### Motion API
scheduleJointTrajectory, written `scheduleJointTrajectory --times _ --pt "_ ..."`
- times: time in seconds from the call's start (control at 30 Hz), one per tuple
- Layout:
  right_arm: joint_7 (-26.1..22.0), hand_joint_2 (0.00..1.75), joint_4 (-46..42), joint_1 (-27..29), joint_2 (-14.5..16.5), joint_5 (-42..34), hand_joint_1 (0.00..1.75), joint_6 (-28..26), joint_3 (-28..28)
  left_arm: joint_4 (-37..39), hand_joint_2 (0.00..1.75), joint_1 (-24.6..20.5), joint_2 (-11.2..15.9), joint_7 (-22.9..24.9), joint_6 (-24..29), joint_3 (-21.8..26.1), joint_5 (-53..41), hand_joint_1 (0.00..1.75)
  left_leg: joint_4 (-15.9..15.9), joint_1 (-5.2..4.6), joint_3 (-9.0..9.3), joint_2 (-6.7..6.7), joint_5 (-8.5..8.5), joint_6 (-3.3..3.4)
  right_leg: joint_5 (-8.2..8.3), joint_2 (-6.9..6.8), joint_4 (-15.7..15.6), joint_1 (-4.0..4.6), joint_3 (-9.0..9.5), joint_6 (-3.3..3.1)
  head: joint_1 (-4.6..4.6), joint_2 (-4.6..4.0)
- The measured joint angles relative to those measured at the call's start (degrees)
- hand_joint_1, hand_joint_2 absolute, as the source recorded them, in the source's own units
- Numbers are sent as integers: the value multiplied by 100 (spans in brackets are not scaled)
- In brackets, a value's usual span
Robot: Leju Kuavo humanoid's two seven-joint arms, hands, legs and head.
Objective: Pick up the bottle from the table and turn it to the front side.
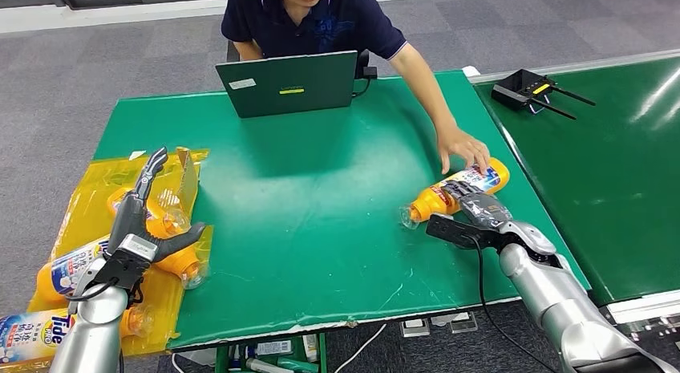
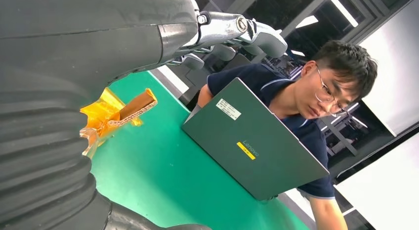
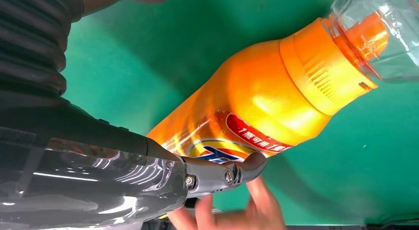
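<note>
while the left hand (image 1: 136, 233) hangs over the yellow bag (image 1: 88, 204) at the table's left edge, its fingers are spread apart and hold nothing. yellow bag: lies flat and open on the green table (image 1: 305, 229), several orange bottles (image 1: 172, 261) in and around it, on their sides; how many, cannot tell. further in, a person sits behind an open laptop (image 1: 289, 84), one person's hand (image 1: 465, 152) reaching to the right.

target bottle (image 1: 453, 192): on its side near the table's right edge, clear cap toward the table's middle, person's hand resting on its base end. right hand (image 1: 473, 220) is just beside and partly over the bottle's body; the right wrist view shows a finger (image 3: 232, 173) lying against the label. whether the fingers have closed round it, cannot tell.

judgement, step in hand: securing the grasp. best taken on the body mid-label, away from the cap, fingers wrapped well round since the plastic looks smooth and will roll. wait for the person's hand to come off before lifting. contents of bottle not discernible.
</note>
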Motion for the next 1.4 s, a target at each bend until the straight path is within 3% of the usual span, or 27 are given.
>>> scheduleJointTrajectory --times 1.17,1.4 --pt "-6 175 -165 -21 43 -241 0 115 411 61 175 -79 -34 1 -10 0 7 0 0 0 1 0 0 0 0 0 0 0 0 0 0 0" --pt "216 175 -359 135 79 -339 0 -29 451 -60 175 31 -59 6 -13 4 7 0 0 0 -1 -1 -1 0 -1 -1 0 0 -1 0 1 1"
